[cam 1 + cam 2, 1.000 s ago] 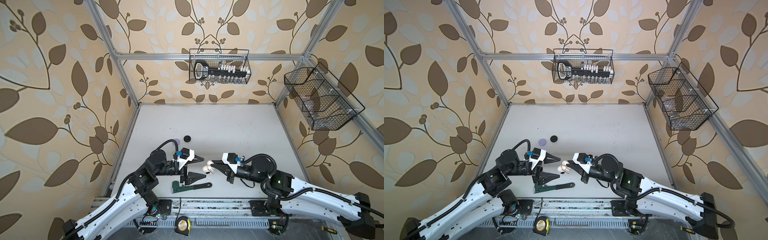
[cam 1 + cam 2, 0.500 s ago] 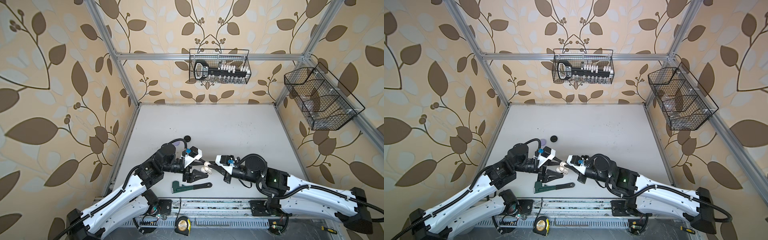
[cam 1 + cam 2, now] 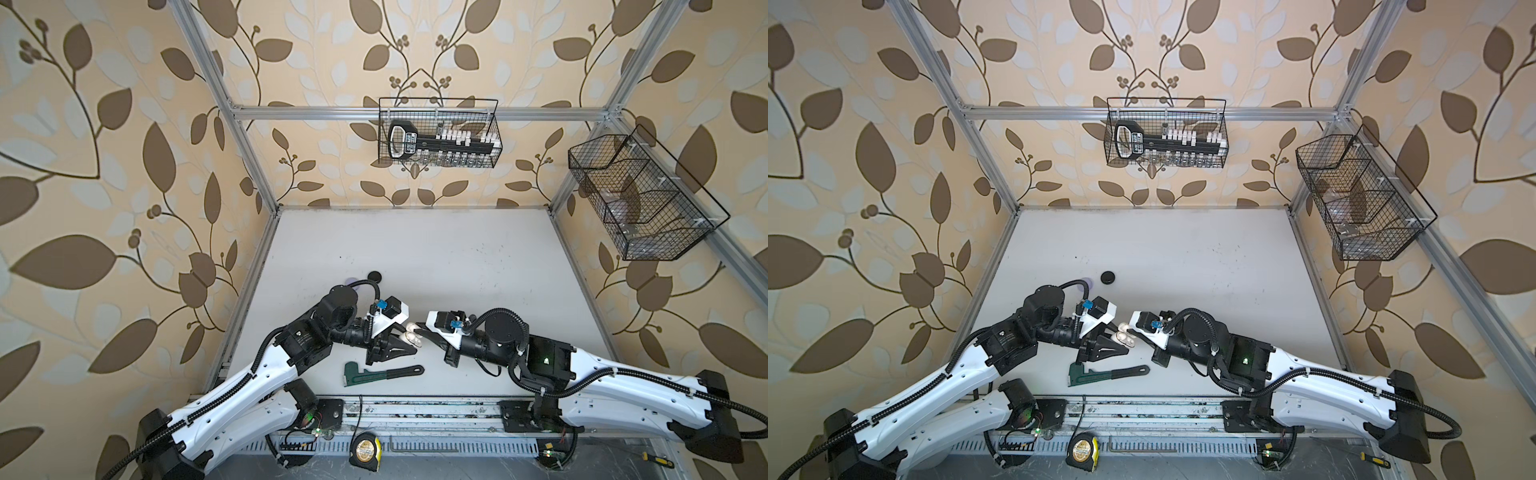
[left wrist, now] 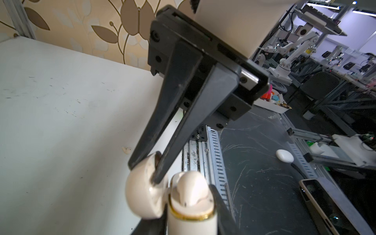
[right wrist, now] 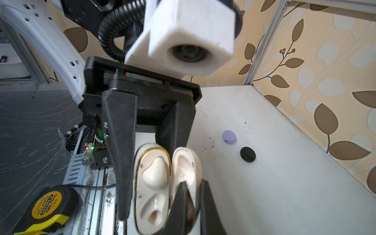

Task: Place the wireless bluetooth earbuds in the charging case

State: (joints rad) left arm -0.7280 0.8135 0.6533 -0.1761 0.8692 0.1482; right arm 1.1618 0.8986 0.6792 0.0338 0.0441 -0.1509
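Plainly the job is only partly done: the cream oval plastic charging case [image 5: 140,195] hangs in the air between the two end effectors with its hinged lid [image 5: 186,162] swung open. The left gripper [image 3: 406,343] has its black fingers drawn in against both sides of the gold-rimmed base. The right gripper [image 3: 420,332], closed right down, pinches the lid's rim from the opposite side, tip to tip with the left. One small cream earbud [image 5: 156,173] sits in the socket nearer the left gripper's palm. The socket [image 5: 153,207] nearer its fingertips looks empty to me, so I judge that one bud has yet to go in and the lid has yet to be shut. A closed lilac pebble-shaped case [image 5: 228,137] and a closed black round case [image 5: 247,154] lie past the left gripper's wrist, well apart from both tips; whether their buds are inside cannot be told. A tiny pale scrap [image 4: 126,150] on the table beside the right gripper's fingers is too small to name. The white matte table [image 3: 415,249] is scuffed and speckled, and a green pipe wrench with a black handle [image 3: 380,372] lies just on the base side of the left gripper. A yellow-and-black tape measure [image 3: 365,446] rests behind the arm bases. Leaf-patterned wallpaper, an aluminium frame and two black wire baskets [image 3: 436,100] [image 3: 665,243] close in the cell.
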